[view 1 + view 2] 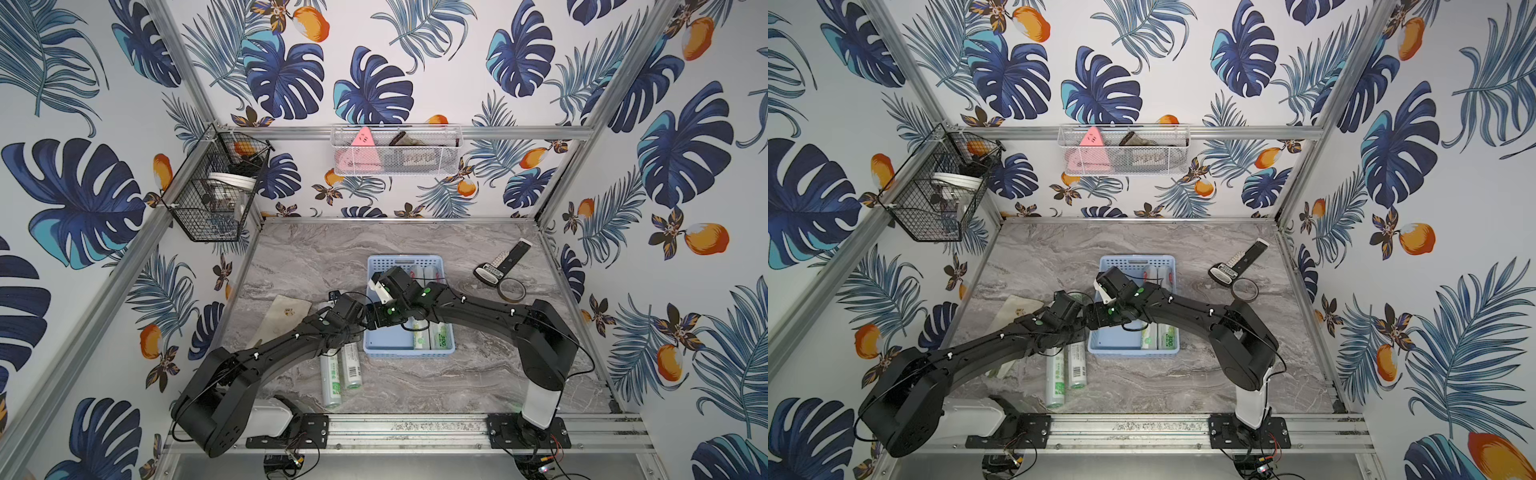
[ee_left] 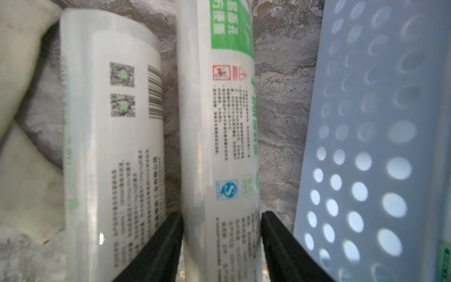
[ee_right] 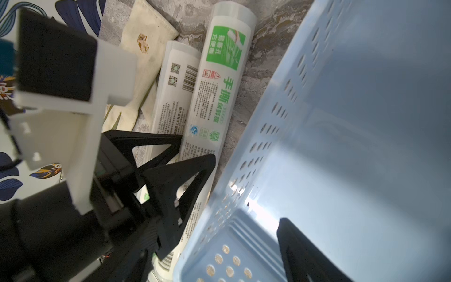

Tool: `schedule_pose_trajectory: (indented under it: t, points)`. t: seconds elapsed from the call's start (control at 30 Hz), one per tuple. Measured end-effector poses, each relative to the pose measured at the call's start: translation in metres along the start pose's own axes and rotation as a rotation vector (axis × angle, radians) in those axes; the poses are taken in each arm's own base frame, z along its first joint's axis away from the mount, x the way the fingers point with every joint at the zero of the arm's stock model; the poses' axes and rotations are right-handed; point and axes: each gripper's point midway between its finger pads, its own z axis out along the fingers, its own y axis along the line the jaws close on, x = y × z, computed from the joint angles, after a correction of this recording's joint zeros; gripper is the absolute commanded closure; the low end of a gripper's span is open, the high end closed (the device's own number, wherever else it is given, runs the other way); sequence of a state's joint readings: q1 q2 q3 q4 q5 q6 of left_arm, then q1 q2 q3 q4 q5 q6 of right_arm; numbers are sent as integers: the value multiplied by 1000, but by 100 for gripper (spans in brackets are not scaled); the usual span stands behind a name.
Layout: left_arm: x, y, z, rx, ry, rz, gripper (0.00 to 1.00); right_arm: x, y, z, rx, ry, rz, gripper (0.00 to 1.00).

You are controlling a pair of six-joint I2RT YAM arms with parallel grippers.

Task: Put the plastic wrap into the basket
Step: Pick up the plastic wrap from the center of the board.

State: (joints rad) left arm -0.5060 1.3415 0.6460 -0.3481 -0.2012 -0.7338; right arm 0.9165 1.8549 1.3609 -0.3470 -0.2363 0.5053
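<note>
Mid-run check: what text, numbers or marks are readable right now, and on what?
"300": basket roll, lying in the blue basket.
"手撕保鲜膜" in green, plus a blue "S" mark: inner table roll.
QR codes and barcode, no readable words: outer table roll.
Other print on both table rolls, and the label of the black gadget: too small to read.

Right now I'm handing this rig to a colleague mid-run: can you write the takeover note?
Left gripper: jaws flank the roll nearer the basket, which lies on the table; whether it is gripped is unclear.
Right gripper: one finger shows over the bare half of the basket; open or shut unclear.
Done: two rolls lie in the basket.
To do: the flanked roll and its neighbour, both on the table.
</note>
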Motion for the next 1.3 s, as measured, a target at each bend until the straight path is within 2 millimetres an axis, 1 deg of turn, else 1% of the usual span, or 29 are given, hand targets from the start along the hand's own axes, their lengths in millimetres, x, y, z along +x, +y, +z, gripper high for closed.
schedule_pose_trajectory:
  t: [0.1, 0.3, 0.57, 0.6, 0.67, 0.77, 0.9, 1.03, 1.2, 1.3]
  points:
    - [5, 1, 2, -3, 24, 4, 36, 1, -3, 1, 14, -3, 1, 17]
    - [11, 4, 8, -21, 49, 13, 36, 1, -5, 1, 22, -4, 5, 17]
    - [14, 5, 12, -30, 61, 18, 35, -2, -6, -2, 34, -20, 3, 16]
    - [14, 5, 13, -31, 62, 19, 36, -2, -6, -2, 33, -21, 3, 16]
    - [14, 5, 13, -32, 62, 23, 43, -2, -6, -3, 33, -23, 2, 16]
    - [14, 7, 11, -34, 60, 36, 50, -3, -6, -4, 34, -26, 2, 16]
    - [11, 8, 1, -25, 45, 32, 60, -4, -5, -6, 34, -32, 1, 16]
    - [2, 8, -15, -5, -2, 23, 69, -5, -5, -11, 39, -46, -1, 15]
    - [-9, 6, -39, 34, -60, 8, 72, -5, -6, -21, 46, -70, -3, 14]
    - [-18, 2, -57, 73, -101, 0, 75, -9, -6, -29, 50, -103, -1, 14]
